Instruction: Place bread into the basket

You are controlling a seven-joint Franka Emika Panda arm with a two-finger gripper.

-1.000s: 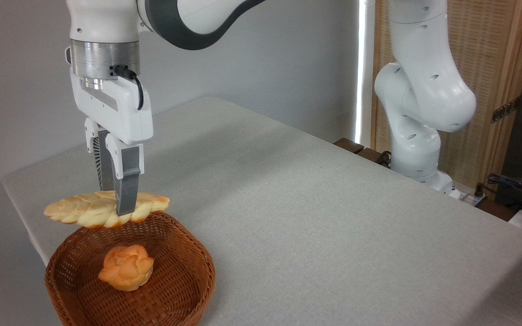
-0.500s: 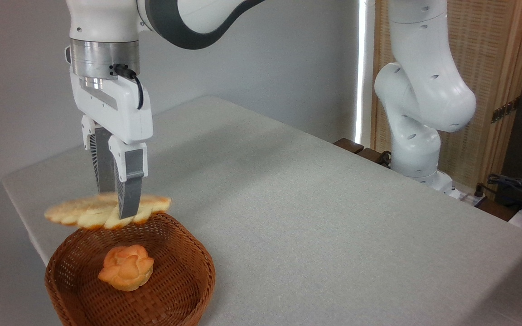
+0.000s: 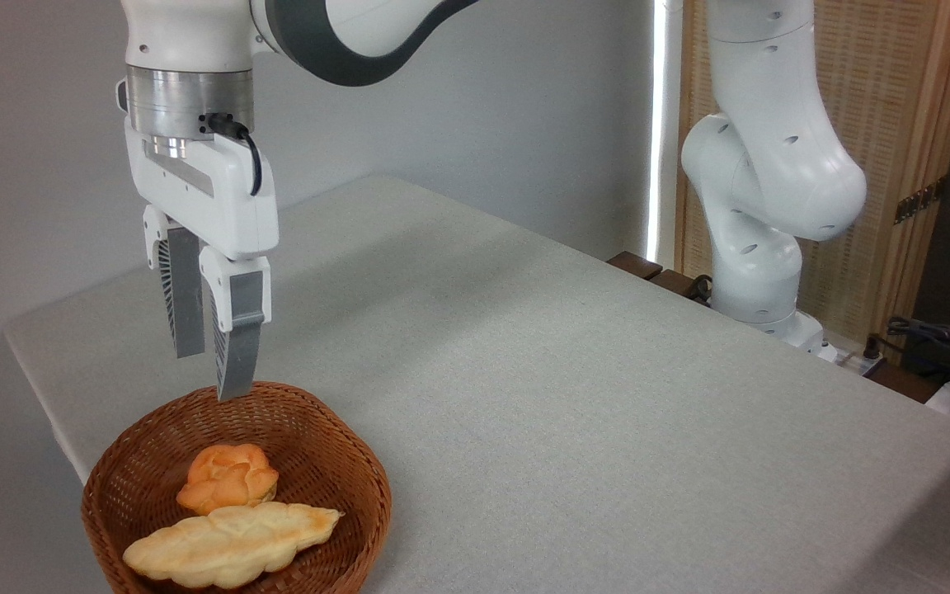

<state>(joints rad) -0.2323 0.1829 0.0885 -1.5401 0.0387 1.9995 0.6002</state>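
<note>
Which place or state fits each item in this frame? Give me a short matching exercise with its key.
Column one:
1. braided loaf
2. flower-shaped bun
3. pincer
4. basket

Column two:
A. open and empty, above the basket's far rim
B. on the table's near left corner, holding both breads
C. lying flat in the basket's near part
D. in the basket, just behind the long bread

Pairs: 1-C, 2-D, 3-A, 4-B

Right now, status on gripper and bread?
Gripper open, empty, above basket rim. Bread lying in basket, against the small bun. Nothing in the way.
</note>
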